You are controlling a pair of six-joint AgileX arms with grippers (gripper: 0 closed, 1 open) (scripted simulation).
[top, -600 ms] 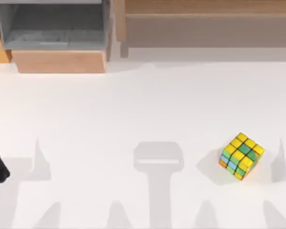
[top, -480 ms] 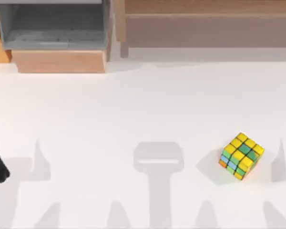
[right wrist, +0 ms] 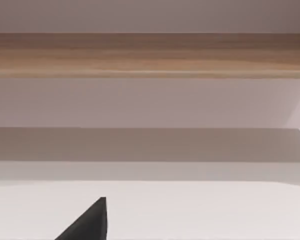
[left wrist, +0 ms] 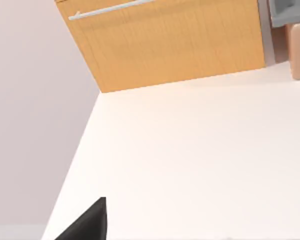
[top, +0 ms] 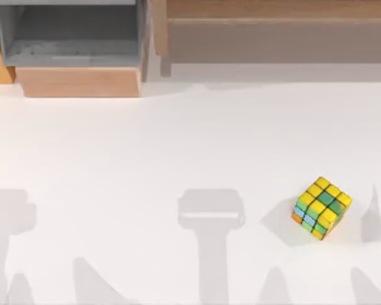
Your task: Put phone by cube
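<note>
The cube (top: pixel 322 208), a small puzzle cube with mostly yellow and green tiles and black grid lines, sits on the white table (top: pixel 178 140) toward the right front. The phone is out of view. A black part of my left gripper (left wrist: pixel 87 225) juts in at the bottom of the left wrist view, above the table near its side edge. A similar black part of my right gripper (right wrist: pixel 87 225) appears in the right wrist view, facing the back shelf. Both are far from the cube.
An open grey drawer (top: pixel 70 38) with a wooden front stands at the back left. A long wooden shelf (top: pixel 279 13) runs along the back right. An orange cabinet door (left wrist: pixel 165 45) with a silver handle is in the left wrist view.
The dark left arm at the top view's left edge has drawn out of the picture, and its shadow on the table has shifted. The cube has not moved.
</note>
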